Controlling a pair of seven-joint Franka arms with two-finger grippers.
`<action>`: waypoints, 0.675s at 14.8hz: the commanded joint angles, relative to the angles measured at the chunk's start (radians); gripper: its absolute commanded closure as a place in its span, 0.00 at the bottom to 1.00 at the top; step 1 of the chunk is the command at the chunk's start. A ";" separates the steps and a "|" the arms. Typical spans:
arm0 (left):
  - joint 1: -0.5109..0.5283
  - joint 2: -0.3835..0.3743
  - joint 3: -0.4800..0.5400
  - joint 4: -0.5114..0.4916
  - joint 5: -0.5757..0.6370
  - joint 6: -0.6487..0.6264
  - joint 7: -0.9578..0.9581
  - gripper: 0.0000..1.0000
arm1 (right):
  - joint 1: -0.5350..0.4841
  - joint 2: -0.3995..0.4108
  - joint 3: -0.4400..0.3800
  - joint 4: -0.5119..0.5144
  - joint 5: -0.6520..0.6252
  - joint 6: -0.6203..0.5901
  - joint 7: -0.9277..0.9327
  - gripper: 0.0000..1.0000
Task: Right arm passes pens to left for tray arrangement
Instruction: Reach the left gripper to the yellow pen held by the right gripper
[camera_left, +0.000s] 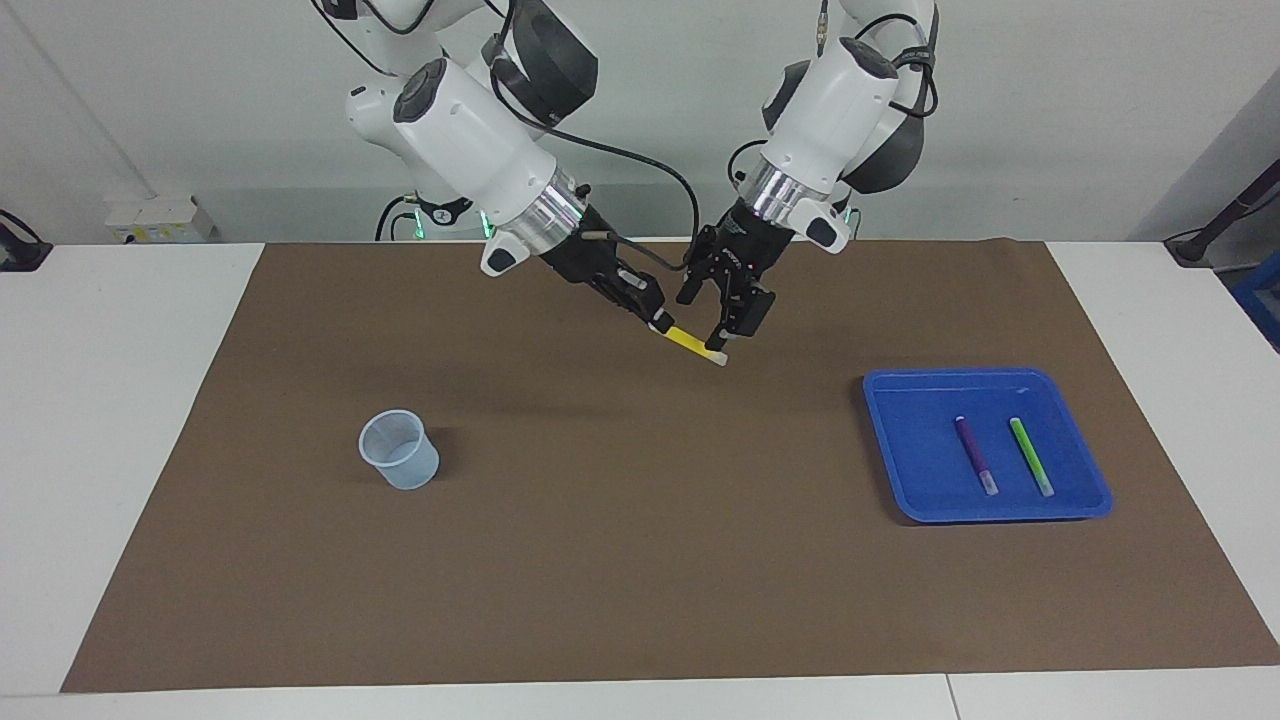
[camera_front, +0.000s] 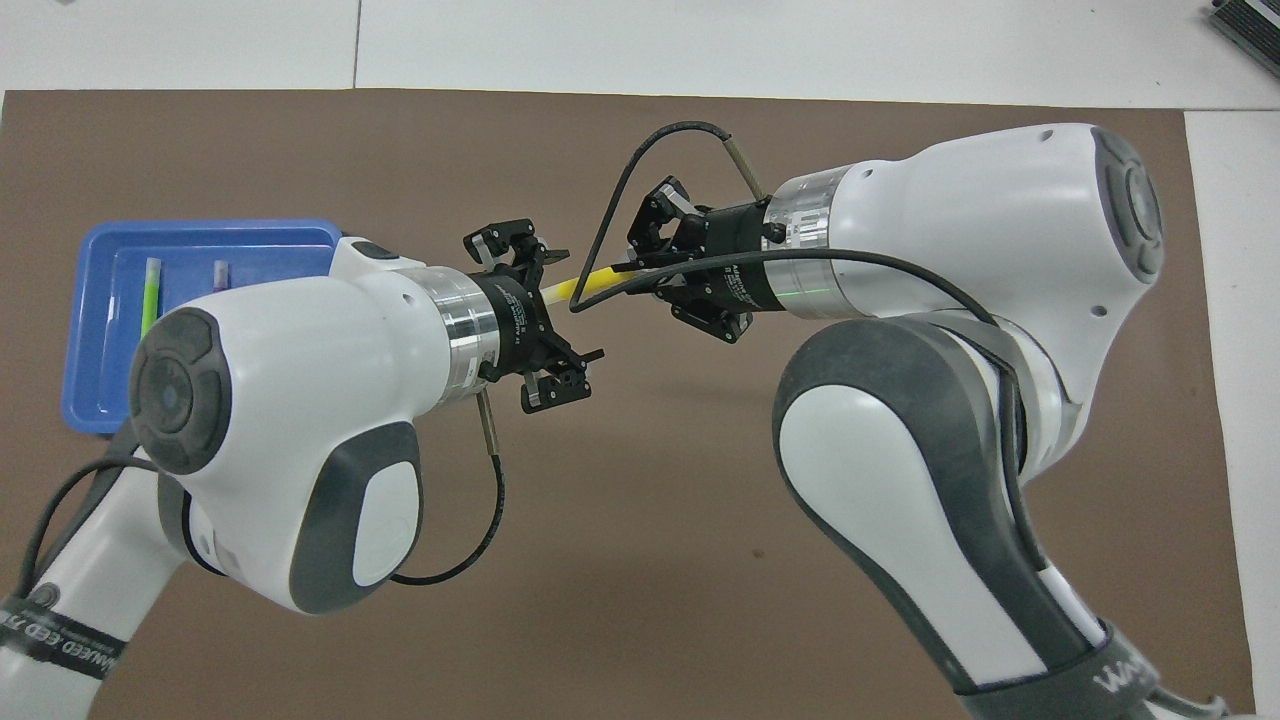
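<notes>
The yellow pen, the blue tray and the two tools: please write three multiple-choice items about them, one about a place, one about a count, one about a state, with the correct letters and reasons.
1. Where is the plastic cup?
A. in the blue tray
B. on the brown mat toward the right arm's end of the table
C. held by the left tool

2. How many pens lie in the blue tray?
A. none
B. two
C. three

3. What state is the yellow pen in?
A. lying in the tray
B. standing in the cup
C. held in the air by the right tool

Answers:
1 B: the cup stands alone on the brown mat at that end.
2 B: only the purple pen and the green pen lie there.
3 C: the right tool is shut on its end, while the left tool is open around its whitish tip.
</notes>
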 joint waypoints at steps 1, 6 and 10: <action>-0.017 -0.026 0.013 -0.055 -0.013 0.094 -0.076 0.05 | -0.003 -0.004 0.003 -0.010 0.016 0.011 0.000 0.93; -0.033 -0.009 0.015 -0.053 -0.013 0.167 -0.079 0.09 | -0.005 -0.004 0.003 -0.010 0.014 0.010 -0.007 0.93; -0.057 0.024 0.015 -0.049 0.017 0.188 -0.068 0.12 | -0.005 -0.004 0.003 -0.010 0.014 0.008 -0.008 0.93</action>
